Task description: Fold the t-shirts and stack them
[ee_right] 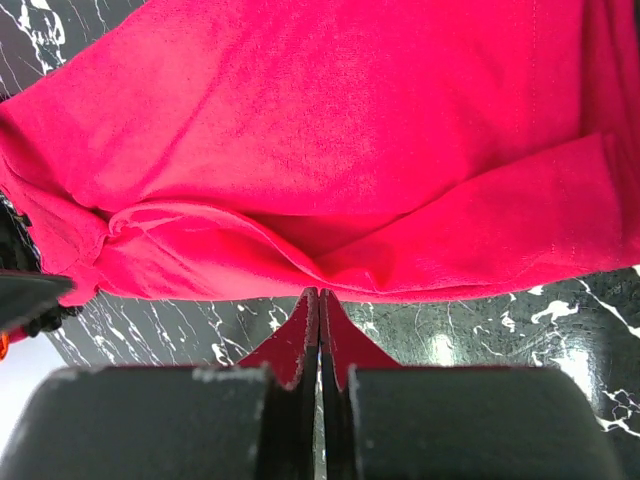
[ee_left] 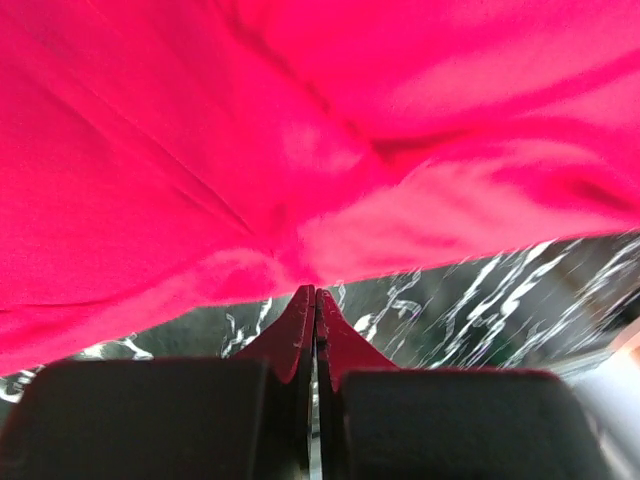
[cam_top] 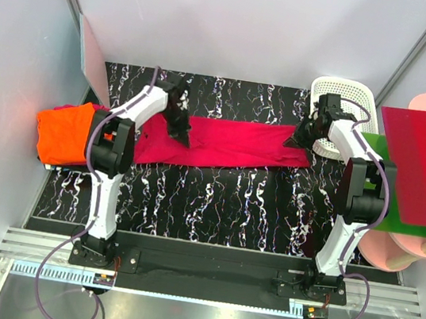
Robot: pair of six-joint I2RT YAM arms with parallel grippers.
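From above, the red t-shirt point(cam_top: 231, 142) stretches as a band from 9 to 3 o'clock, its left end running under the left arm; the orange t-shirt point(cam_top: 64, 133) sits bunched at far 9 o'clock. In the left wrist view, the left gripper point(ee_left: 316, 295) is pressed fully closed, tips at the red hem at 12 o'clock, and the cloth is cut off by the frame. In the right wrist view, the right gripper point(ee_right: 320, 297) is closed the same way, and whether either pinches cloth is unclear.

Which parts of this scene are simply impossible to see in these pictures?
- Top view: the left arm covers the right edge of the orange t-shirt.
- Top view: the right arm hides part of the white basket, so its contents are unknown.
- Both wrist views: the red t-shirt runs off the frame edges; no collar or sleeve shows.
- Left wrist view: the table beneath is blurred.
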